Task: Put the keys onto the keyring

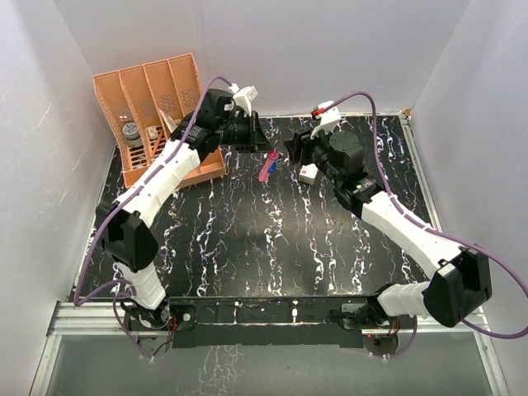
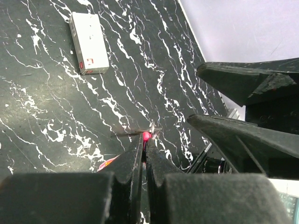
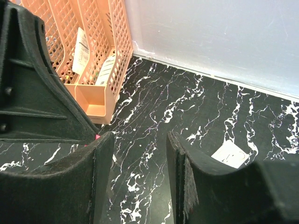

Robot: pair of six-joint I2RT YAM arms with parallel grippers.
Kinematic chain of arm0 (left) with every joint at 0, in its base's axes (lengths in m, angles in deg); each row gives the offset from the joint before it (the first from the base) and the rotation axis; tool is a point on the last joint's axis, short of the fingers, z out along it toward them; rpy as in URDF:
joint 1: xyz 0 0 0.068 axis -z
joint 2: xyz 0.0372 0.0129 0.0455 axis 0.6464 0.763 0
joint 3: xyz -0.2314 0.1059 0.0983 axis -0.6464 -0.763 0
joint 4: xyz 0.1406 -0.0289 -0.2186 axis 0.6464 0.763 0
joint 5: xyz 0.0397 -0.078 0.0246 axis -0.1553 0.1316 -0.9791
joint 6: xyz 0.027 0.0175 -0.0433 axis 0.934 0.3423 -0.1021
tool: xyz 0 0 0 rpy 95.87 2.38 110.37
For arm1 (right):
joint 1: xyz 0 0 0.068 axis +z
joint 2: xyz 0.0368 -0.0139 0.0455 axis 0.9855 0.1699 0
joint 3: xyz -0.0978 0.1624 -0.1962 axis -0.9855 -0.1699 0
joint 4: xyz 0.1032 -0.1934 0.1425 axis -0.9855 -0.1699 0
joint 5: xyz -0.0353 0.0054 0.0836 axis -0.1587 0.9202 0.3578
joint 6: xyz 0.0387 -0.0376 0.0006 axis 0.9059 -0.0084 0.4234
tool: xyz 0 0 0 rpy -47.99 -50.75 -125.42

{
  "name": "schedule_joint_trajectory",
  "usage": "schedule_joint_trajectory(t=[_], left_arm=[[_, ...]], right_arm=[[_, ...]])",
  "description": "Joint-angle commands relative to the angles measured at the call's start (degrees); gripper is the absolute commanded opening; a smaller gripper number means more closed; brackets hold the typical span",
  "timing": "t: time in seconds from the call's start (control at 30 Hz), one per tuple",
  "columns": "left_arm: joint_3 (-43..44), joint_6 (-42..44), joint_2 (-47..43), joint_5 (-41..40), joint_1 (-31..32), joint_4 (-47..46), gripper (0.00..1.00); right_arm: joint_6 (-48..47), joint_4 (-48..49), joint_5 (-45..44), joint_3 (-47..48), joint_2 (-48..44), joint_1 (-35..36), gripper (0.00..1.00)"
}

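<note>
**Keyring**: a thin silver wire ring on a flat pink-red strap fob. It is pinched at the tips of the left gripper, whose fingers are pressed together on the pink end. The strap's long axis runs down and away from those tips towards the tabletop. It hangs clear of the surface as far as can be judged.

**Keys:** a blue key shows as a small bright head lying close along the strap, below the left gripper. The dark-headed key cannot be made out.

**Right gripper**: matte black, foam-faced fingers, spread with nothing between them. It faces the left gripper tip to tip. The keyring sits just ahead of it and off its left finger, seen there only as a pink speck. It is the free arm and the nearer one for any threading, which would need a fine approach across the strap's axis.

**Tabletop:** glossy black with white marble veining.

**White box**: a flat rectangular carton, well ahead of the left gripper.

**File rack**: orange perforated plastic, beyond the right gripper to its left.
</note>
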Motion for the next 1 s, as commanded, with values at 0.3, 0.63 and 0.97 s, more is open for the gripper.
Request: schedule_joint_trajectory(t=[0.3,0.63,0.97], left_arm=[[12.80,10.78,5.20,0.76,-0.11,13.83,0.00],[10.08,16.35,2.20,5.25,-1.36,11.03,0.00],[6.98,21.07,0.87,11.53,-2.98,6.61,0.00]], right_arm=[[-2.86,-0.44,9.55,3.00,-0.82,-0.32,0.44],[-2.59,-1.43,23.56,2.88,0.15,-5.38,0.44],[0.30,3.21,36.17,0.18,0.49,-10.00,0.45]])
